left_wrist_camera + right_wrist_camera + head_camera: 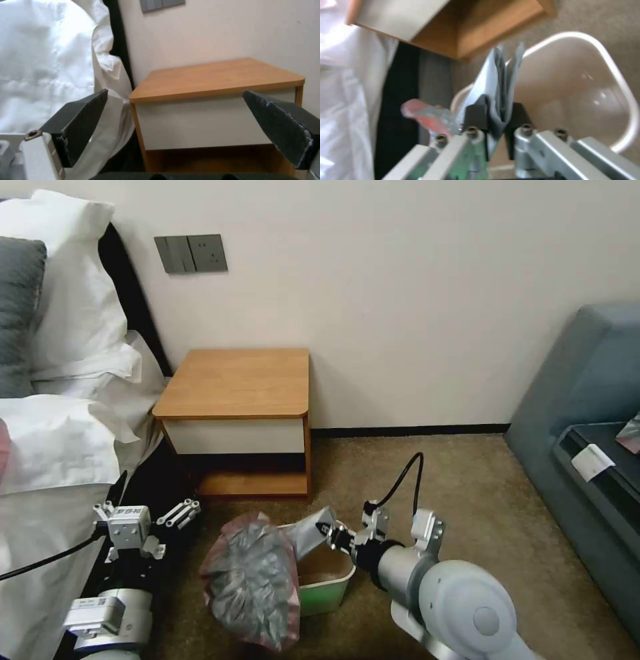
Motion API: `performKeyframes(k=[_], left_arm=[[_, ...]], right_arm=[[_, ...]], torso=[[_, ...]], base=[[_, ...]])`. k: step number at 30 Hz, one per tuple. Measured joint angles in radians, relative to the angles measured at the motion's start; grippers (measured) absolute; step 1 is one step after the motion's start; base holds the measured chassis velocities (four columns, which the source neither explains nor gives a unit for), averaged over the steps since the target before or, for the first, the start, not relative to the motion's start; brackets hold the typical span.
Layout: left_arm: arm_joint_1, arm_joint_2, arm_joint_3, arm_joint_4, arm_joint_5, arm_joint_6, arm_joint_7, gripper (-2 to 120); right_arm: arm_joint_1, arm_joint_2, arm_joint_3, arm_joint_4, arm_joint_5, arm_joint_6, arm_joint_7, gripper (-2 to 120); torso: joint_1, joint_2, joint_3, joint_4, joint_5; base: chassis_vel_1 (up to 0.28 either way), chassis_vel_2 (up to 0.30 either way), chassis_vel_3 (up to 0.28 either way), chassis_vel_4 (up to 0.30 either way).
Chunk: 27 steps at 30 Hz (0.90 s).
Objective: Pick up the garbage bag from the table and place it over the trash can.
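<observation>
On the carpet before the table (240, 380), the trash can (327, 580) wears the garbage bag (257, 580) half-draped.

My right gripper (331, 533) pinches the bag's edge over the rim; my left gripper (143, 513) hangs wide by the bed (53, 447).

trash can (325, 587) sits on the floor in front of the table (238, 380), garbage bag (252, 580) draped over its left side.
</observation>
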Motion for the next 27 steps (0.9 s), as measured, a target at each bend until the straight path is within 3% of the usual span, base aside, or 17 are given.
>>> performKeyframes(k=[4,12,17,21,27], left_arm=[[-0.004,0.0,-0.001,0.001,-0.005,-0.001,-0.002,100],[-0.014,-0.004,0.003,0.017,-0.006,-0.013,-0.012,100],[-0.014,0.001,0.004,0.018,-0.007,-0.012,-0.012,100],[-0.011,0.004,0.006,0.021,-0.008,-0.01,-0.012,100],[0.002,-0.001,0.017,0.022,-0.007,-0.008,-0.012,100]], right_arm=[[0.014,-0.001,-0.002,0.001,0.04,0.001,0.059,24],[0.026,-0.017,0.001,0.02,0.088,0.015,0.165,55],[0.023,-0.025,0.01,0.044,0.088,0.019,0.178,70],[0.019,-0.035,0.034,0.078,0.089,0.019,0.179,89],[0.015,-0.041,0.063,0.09,0.089,0.016,0.175,100]], torso=[[0.0,0.0,0.0,0.0,0.0],[0.0,0.0,0.0,-0.0001,0.0],[0.0,0.0,0.0,-0.0001,0.0],[0.0,0.0,0.0,-0.0002,0.0],[0.0,0.0,0.0,-0.0001,0.0]], base=[[0.0,0.0,0.0,0.0],[0.0,0.0,0.0,0.0],[0.0,0.0,0.0,0.0],[0.0,0.0,0.0,0.0],[0.0,0.0,0.0,0.0]])
